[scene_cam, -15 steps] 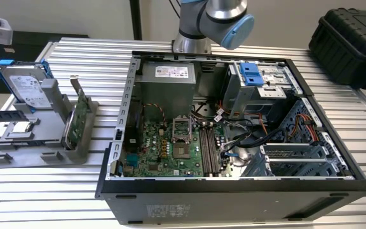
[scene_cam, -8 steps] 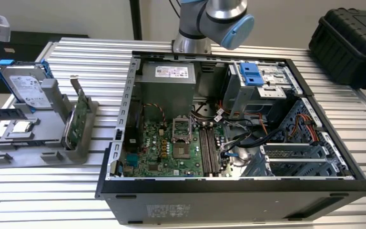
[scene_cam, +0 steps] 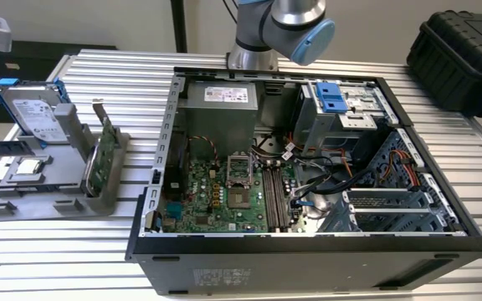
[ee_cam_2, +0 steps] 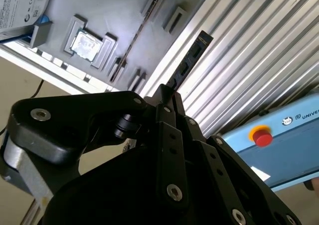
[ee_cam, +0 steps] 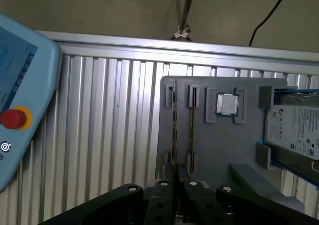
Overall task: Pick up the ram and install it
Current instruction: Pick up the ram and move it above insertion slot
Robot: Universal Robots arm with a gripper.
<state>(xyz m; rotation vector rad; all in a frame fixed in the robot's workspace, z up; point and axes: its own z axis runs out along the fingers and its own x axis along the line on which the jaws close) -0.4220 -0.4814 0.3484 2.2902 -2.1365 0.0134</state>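
End effector (ee_cam_2: 164, 91): black fingers pressed together, pinching one end of the ram in both wrist views.
Ram (ee_cam_2: 188, 60): thin dark stick with small chips, jutting straight out from the fingertips, seen against the ribbed tabletop (ee_cam_2: 259, 60) just beside the grey holder (ee_cam_2: 114, 11).
Ram edge-on: in the first wrist view the ram (ee_cam: 174, 135) runs as a narrow line from the end effector (ee_cam: 174, 179) across the holder's slotted end.
Second stick (ee_cam: 192, 130): seated in the neighbouring holder slot, apart from the fingers.
Holder contents: processor chip (ee_cam: 227, 104) and hard drive (ee_cam: 296, 130).
Computer case (scene_cam: 308, 254): open, centre and right of the exterior frame, with the motherboard (scene_cam: 216, 194) lower centre.
Holder in exterior view: left of frame, beside the case.
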